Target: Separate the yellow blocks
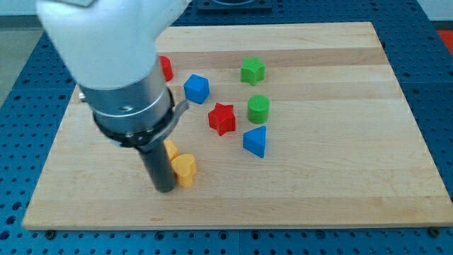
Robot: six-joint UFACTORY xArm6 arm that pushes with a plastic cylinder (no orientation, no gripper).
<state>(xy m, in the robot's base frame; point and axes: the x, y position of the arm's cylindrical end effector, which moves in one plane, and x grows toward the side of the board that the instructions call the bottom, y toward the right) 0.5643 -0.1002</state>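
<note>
No pincer is fitted, so nothing is grasped; my tip point(165, 188) is set touching the yellow heart block point(185, 168), beside the half-hidden yellow block point(170, 149). The heart should be nudged rightward, alone.

Pale, light-grained wooden tabletop point(333, 64) sits on a blue perforated metal base plate point(21, 92), whose regular hole grid borders the board on every side of my view. Lighting even, shadows soft.
</note>
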